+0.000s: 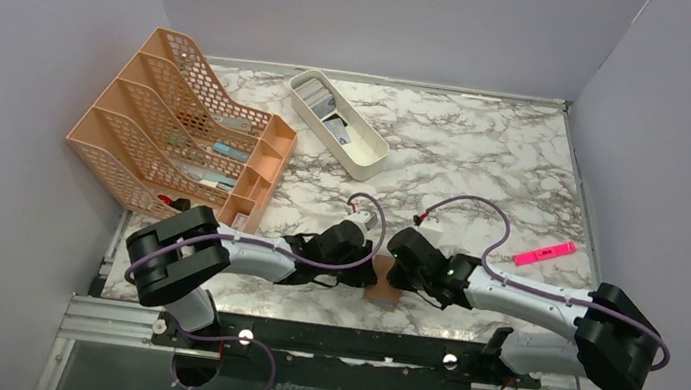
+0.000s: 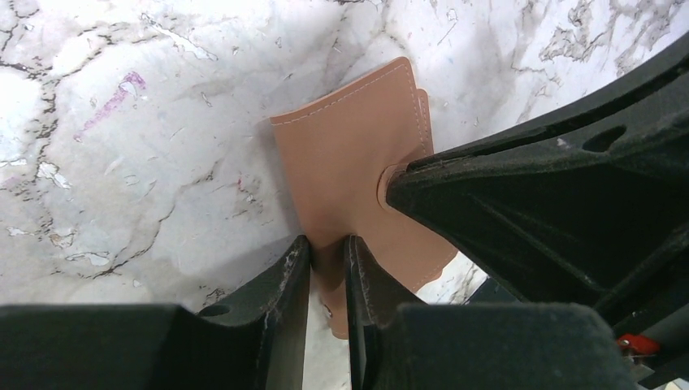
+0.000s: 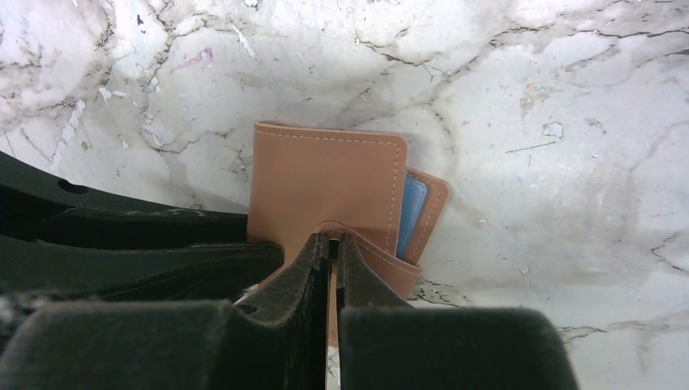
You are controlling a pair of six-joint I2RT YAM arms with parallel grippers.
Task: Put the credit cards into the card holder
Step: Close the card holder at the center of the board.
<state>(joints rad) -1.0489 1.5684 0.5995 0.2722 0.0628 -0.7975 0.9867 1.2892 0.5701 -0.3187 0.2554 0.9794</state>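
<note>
The card holder (image 1: 381,293) sits on the bench (image 1: 487,163) between both arms. The left fingers (image 2: 284,284) and right fingers (image 3: 302,276) pinch its leather from opposite sides, nearly closed, with a blue card (image 3: 413,213) tucked inside.

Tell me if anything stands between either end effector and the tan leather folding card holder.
Nothing visible does. The left end effector is shut on one edge of the tan leather folding card holder, and the right end effector grips another edge, with a light blue card tucked inside.
</note>
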